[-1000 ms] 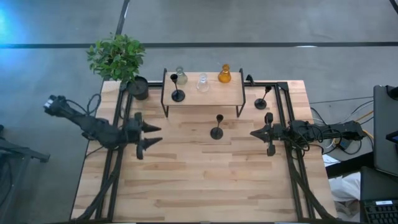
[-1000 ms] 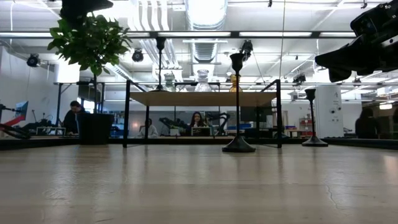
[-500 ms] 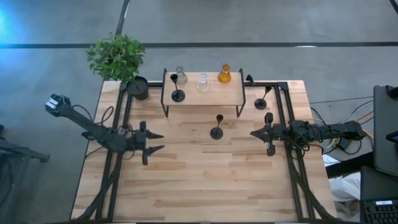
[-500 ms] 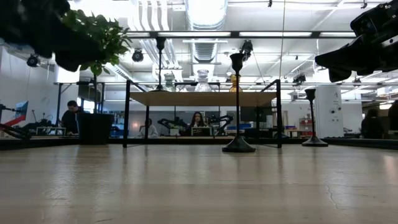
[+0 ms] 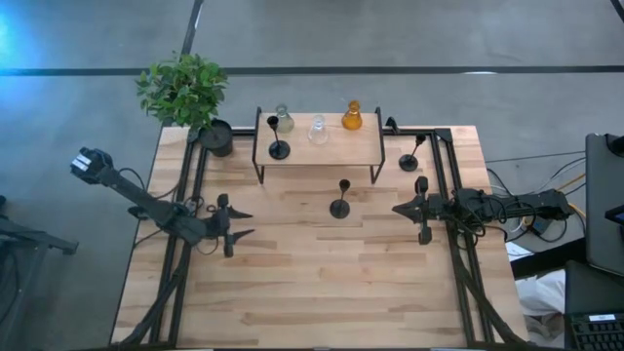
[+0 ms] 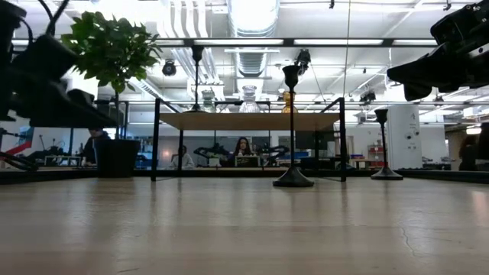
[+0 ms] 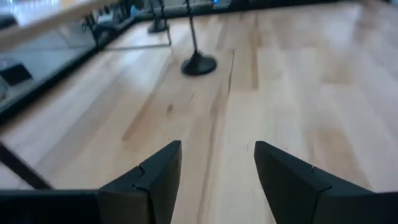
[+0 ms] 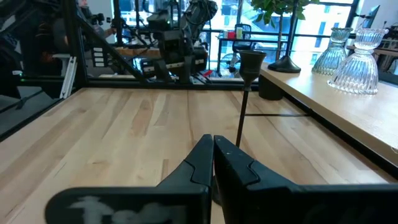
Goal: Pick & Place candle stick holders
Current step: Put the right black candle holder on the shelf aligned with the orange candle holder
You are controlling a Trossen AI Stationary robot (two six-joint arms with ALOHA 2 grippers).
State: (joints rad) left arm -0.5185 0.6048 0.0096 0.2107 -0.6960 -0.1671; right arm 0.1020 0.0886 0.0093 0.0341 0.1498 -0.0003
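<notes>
Candle stick holders are spread over the table [image 5: 322, 283]: one slim black holder [image 5: 339, 201] stands alone on the bare wood just in front of the small raised shelf [image 5: 318, 142], another black holder [image 5: 278, 142] stands on the shelf's left end, and a third [image 5: 411, 156] stands right of the shelf. Along the shelf's back edge sit the olive-green [image 5: 284, 119], clear [image 5: 318, 130] and amber [image 5: 352, 116] glass holders. Left gripper [image 5: 240, 223] hovers over the table's left part, fingers spread, holding nothing. Right gripper [image 5: 398, 209] waits at the right side, fingers closed and empty. A potted plant [image 5: 185, 93] stands at the back left corner.
</notes>
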